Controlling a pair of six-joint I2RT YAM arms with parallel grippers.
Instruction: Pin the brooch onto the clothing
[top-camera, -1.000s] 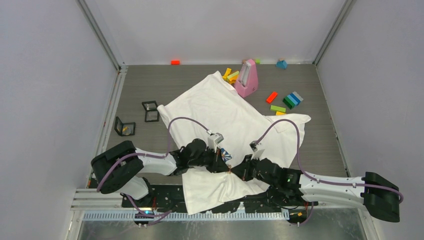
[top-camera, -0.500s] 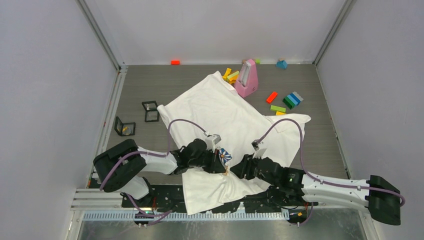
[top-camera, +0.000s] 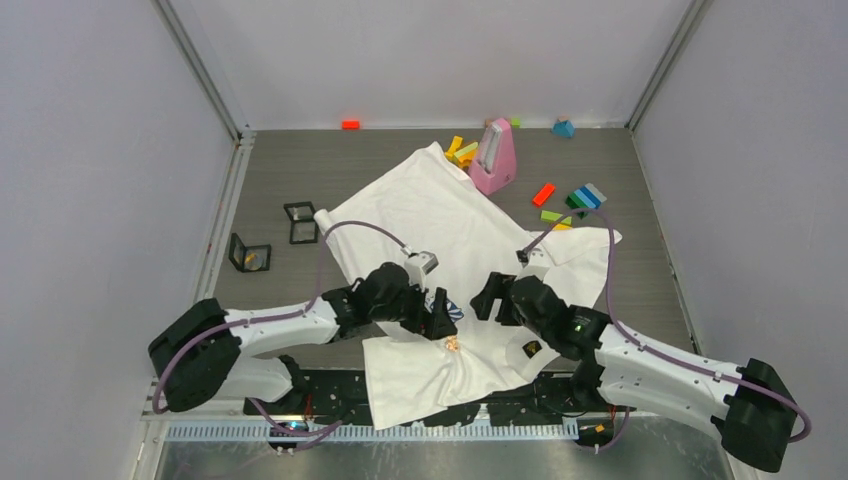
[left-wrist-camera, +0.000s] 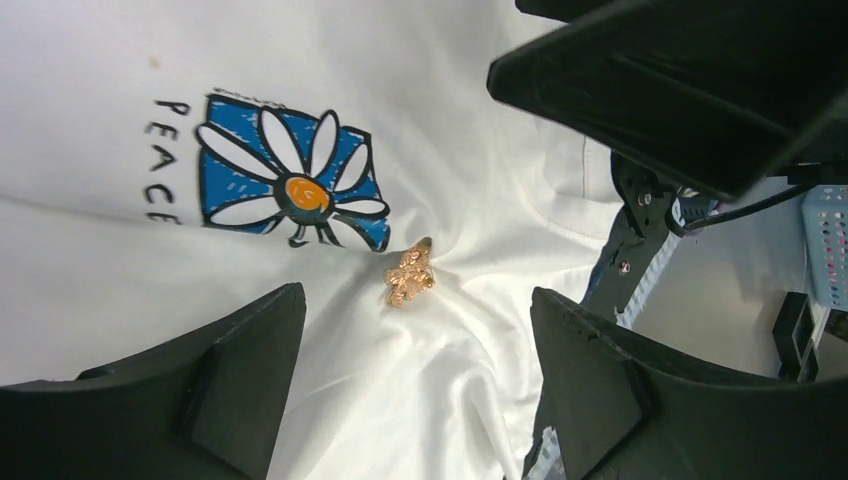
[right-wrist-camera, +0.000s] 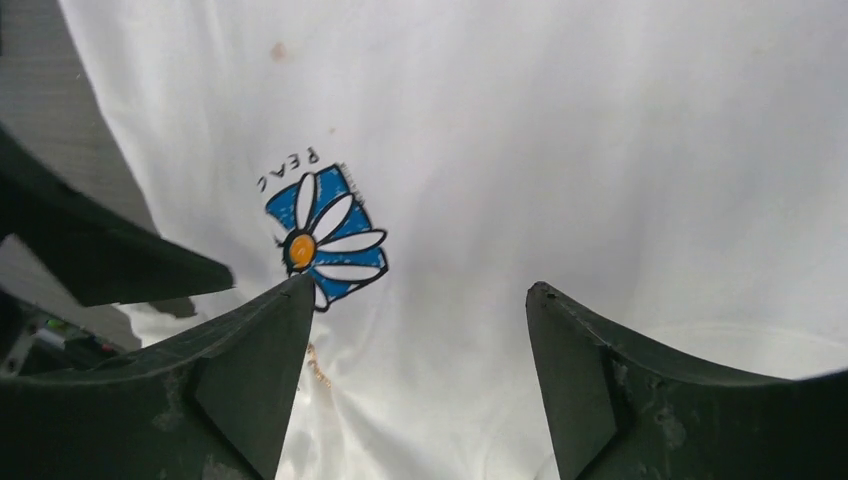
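The left hand (left-wrist-camera: 415, 400) is seen open and empty, its two fingers spread to either side of the brooch (left-wrist-camera: 410, 277) without touching it. The right hand (right-wrist-camera: 410, 385) is likewise open, with nothing held between its fingers.

A second ago, in the overhead view, both hands were closed in together over the brooch at lower centre. They have since been drawn apart, the right one pulled back toward the upper right. The brooch is left alone on the T-shirt (top-camera: 440, 215), at a small pucker of cloth just below and right of the daisy print (left-wrist-camera: 295, 190). From this it is judged that the pinning has been attempted and the brooch released.

Whether the pin passes through the cloth, and whether the clasp is shut, cannot be told, as both are hidden beneath the brooch. In the right wrist view only a sliver of gold shows beside the lower-left finger. The lettering (left-wrist-camera: 165, 160) is cut short by a fold. The shirt's near hem is draped over the counter (top-camera: 300, 165) edge.
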